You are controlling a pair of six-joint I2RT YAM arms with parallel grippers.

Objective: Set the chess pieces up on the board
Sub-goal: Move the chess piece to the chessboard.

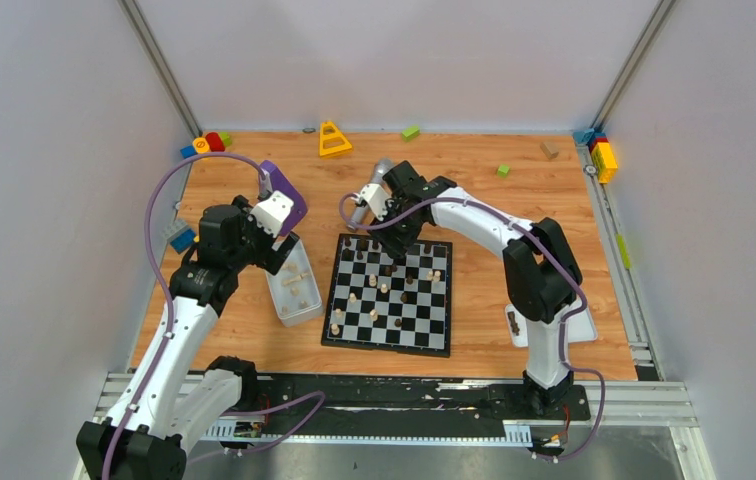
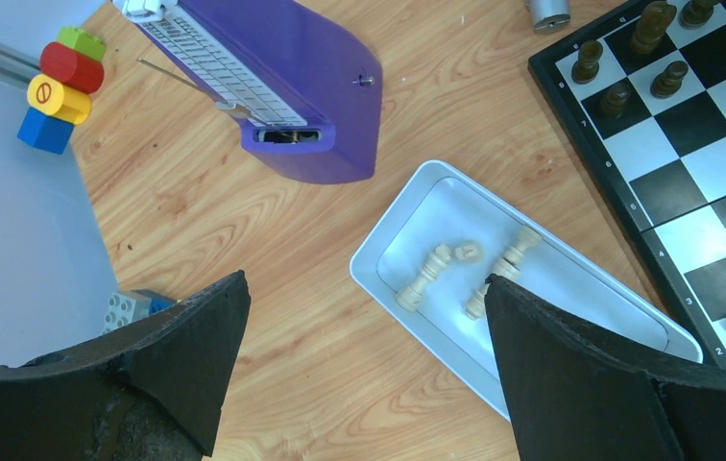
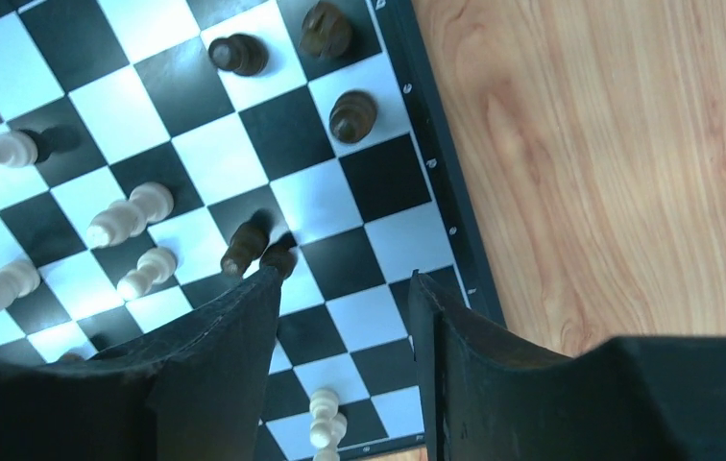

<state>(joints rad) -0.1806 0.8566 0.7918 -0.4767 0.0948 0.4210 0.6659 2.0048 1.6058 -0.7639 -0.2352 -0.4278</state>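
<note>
Hovering: left hand (image 2: 364, 283) over one tray (image 2: 436, 211), right hand (image 3: 345, 277) over one chessboard (image 3: 196, 144)

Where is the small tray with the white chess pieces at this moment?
In the top external view the tray lies just left of the chessboard, on the left arm's side, with the purple metronome right behind it.
</note>
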